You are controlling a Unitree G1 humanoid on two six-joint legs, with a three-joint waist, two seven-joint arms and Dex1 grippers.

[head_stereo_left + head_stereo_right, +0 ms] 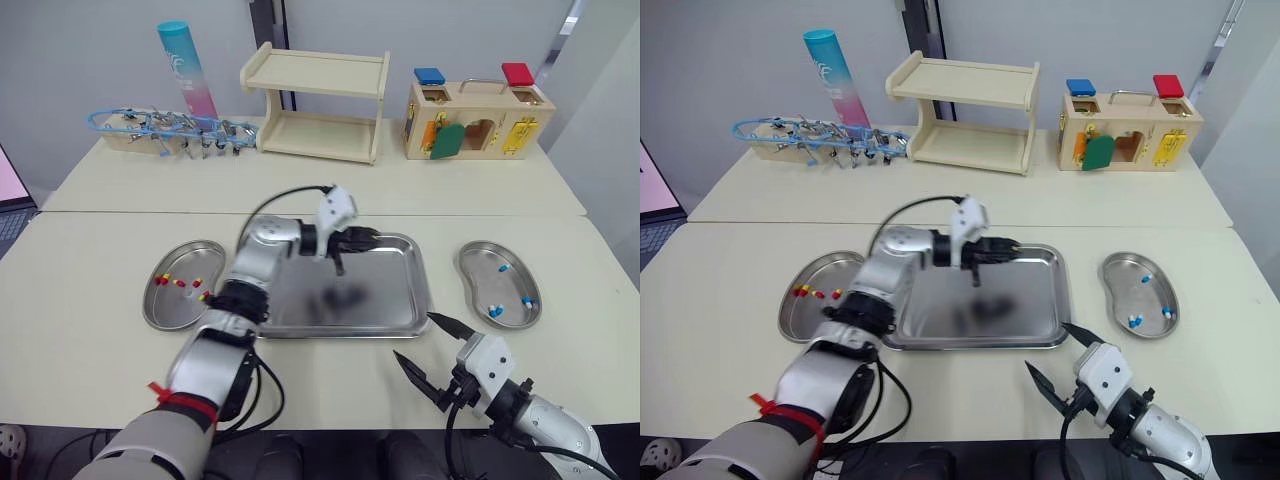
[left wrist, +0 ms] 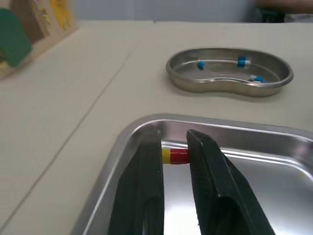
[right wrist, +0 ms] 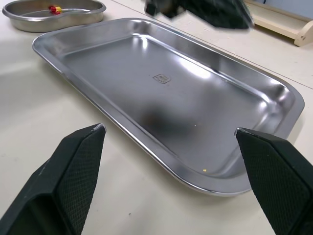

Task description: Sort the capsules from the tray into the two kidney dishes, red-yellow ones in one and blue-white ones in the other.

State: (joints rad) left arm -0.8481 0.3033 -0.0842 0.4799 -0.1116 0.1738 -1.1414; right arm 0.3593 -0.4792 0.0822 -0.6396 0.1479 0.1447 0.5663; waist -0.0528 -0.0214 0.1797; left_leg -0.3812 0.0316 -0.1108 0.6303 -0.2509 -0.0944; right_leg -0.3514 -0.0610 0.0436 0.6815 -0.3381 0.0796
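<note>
My left gripper hovers over the back of the steel tray, shut on a red-yellow capsule pinched between its fingertips. The tray's floor looks bare. To the tray's left, a kidney dish holds several red-yellow capsules. The kidney dish to the tray's right holds several blue-white capsules. At the table's front edge, in front of the tray's right corner, my right gripper stands open and holds nothing; its wide-spread fingers point at the tray.
Along the back of the table stand a rack of blue-handled tools, a blue-pink tube, a wooden shelf and a wooden latch box. Bare tabletop lies between tray and dishes.
</note>
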